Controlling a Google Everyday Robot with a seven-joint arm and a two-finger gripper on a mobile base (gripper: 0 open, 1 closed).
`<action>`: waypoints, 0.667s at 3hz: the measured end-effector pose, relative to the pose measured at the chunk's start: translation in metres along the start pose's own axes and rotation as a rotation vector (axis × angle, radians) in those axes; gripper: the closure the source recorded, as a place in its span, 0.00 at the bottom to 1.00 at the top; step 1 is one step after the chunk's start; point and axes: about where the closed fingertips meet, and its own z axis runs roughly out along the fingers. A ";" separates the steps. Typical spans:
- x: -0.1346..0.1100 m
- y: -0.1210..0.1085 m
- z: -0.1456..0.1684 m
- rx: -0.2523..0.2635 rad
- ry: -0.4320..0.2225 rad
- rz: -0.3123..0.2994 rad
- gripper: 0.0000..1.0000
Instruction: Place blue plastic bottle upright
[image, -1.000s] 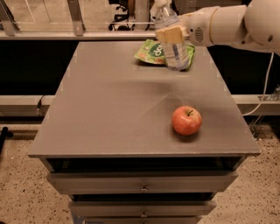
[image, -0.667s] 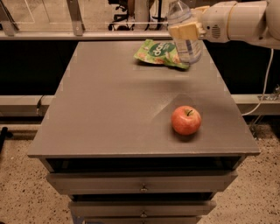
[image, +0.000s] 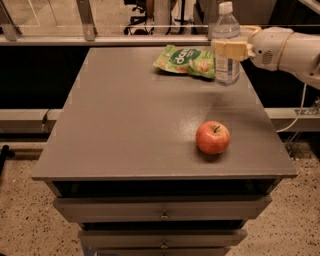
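Gripper sits in the upper right of the frame, on a white arm that enters from the right edge. Its cream fingers are narrowed onto the blue plastic bottle. One finger crosses the front of the bottle's body just below the shoulder, and the other is hidden behind it. The grip is firm, with the jaws closed onto the bottle rather than spread clear of it. The bottle stands upright, white cap at the top and base at the far right corner of the grey table. Whether the base rests fully on the surface or hangs just above it cannot be told. The body is clear with a faint bluish tint and shows ribbing below the finger; print on the label is not readable. Just left of the bottle lies a green snack bag, flat on the table, its right edge touching or overlapping the bottle's outline. A red apple sits well apart from both, toward the near right of the tabletop, stem up. Below the tabletop are stacked drawers with small knobs.
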 end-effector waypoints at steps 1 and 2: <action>0.009 0.001 -0.012 -0.008 -0.051 0.039 1.00; 0.019 0.002 -0.022 -0.039 -0.092 0.050 1.00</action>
